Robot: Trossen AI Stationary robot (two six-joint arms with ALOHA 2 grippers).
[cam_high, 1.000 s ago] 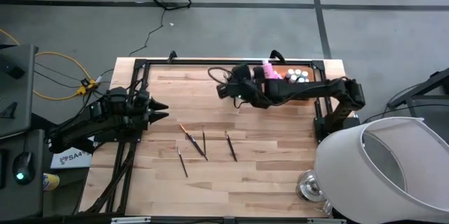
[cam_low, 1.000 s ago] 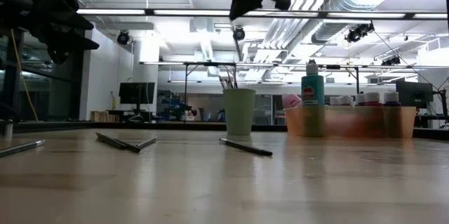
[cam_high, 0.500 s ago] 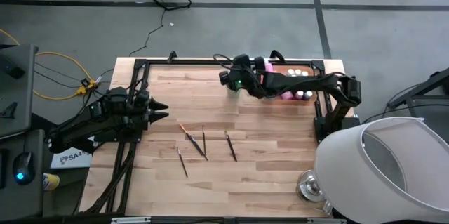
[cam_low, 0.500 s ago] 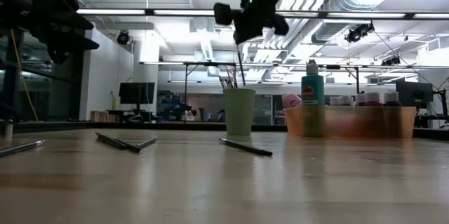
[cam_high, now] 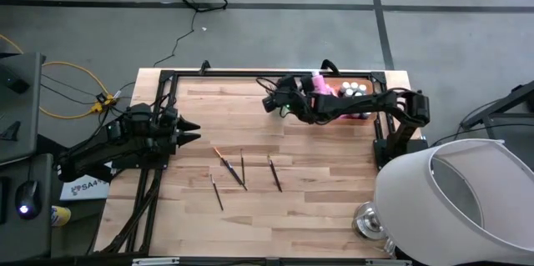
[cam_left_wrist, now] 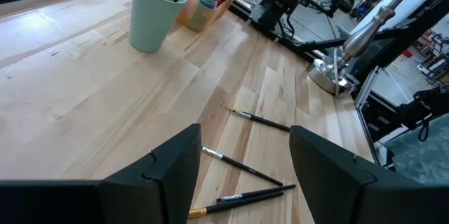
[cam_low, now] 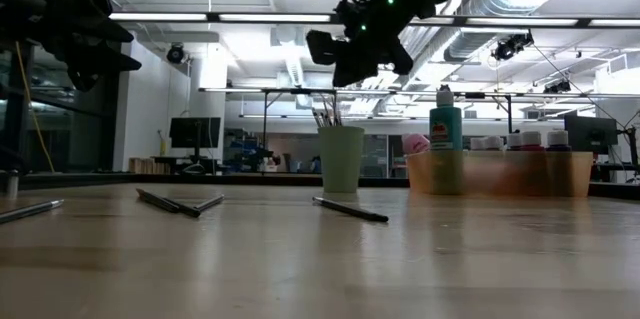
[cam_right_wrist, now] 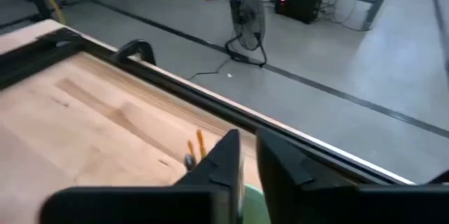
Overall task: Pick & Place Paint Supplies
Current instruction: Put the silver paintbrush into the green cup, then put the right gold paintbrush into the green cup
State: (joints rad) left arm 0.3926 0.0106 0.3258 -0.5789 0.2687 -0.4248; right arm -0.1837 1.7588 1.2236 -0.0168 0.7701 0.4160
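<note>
My right gripper [cam_low: 345, 54] hangs over the light green cup [cam_low: 341, 158], which stands upright on the table with several brushes [cam_low: 324, 116] in it. In the right wrist view its fingers [cam_right_wrist: 228, 157] show a narrow gap with nothing seen between them, just above the cup's rim [cam_right_wrist: 247, 197]. Several thin dark brushes [cam_high: 243, 168] lie flat on the wood at mid-table. The orange tray [cam_low: 500, 172] holds the teal bottle [cam_low: 446, 125], a pink bottle [cam_high: 320, 84] and small capped bottles [cam_high: 356, 90]. My left gripper [cam_high: 193, 131] waits open at the left, above the table.
A black frame [cam_high: 250, 73] runs along the table's far edge and down both sides. A white lampshade [cam_high: 455, 203] and a metal base [cam_high: 367, 220] stand off the near right corner. Bare wood lies between the loose brushes [cam_left_wrist: 243, 167] and the cup [cam_left_wrist: 153, 12].
My right gripper has come down toward the green cup and now hangs just above it, while its arm has swung a little toward the table's far edge. The loose brushes, the cup and the tray have stayed where they were.
</note>
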